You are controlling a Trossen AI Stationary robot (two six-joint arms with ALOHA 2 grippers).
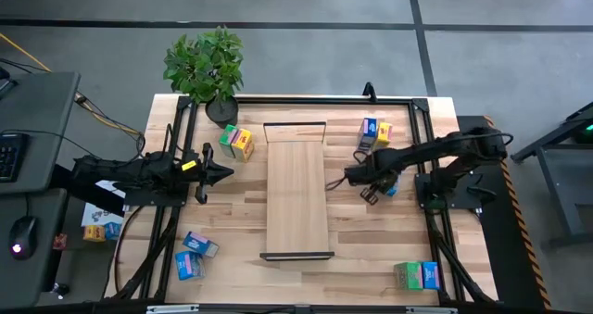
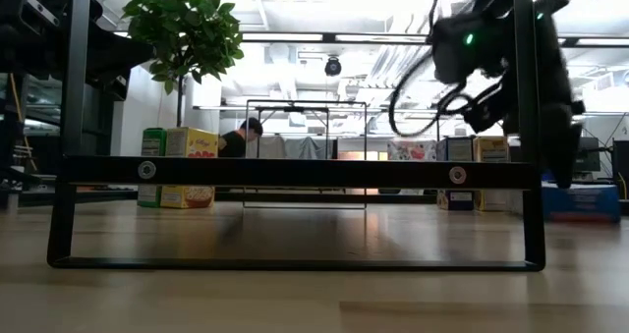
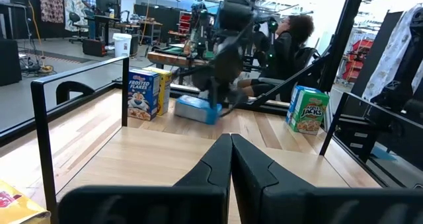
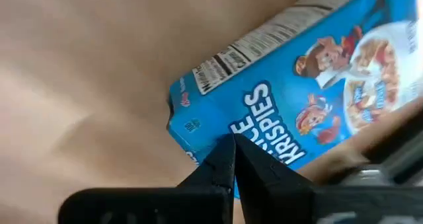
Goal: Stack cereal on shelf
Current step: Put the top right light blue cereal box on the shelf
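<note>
Right now your right gripper (image 1: 369,194) hangs with fingers pressed together, holding nothing, over a flat-lying blue cardboard Rice Krispies box (image 4: 297,98) just right of the long light-wood shelf board (image 1: 296,189); your left gripper (image 1: 225,173) (also closed, empty) waits left of it; other boxes sit scattered on the plank tabletop (image 1: 361,249).

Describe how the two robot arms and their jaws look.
Both arms are dark, jointed and near black. The left arm carries a small yellow marking near its wrist, and the left gripper tapers to pointed black jaws. The right arm trails looping black cables, and a green light glows on it in the low view. The right gripper is equally black.
</note>
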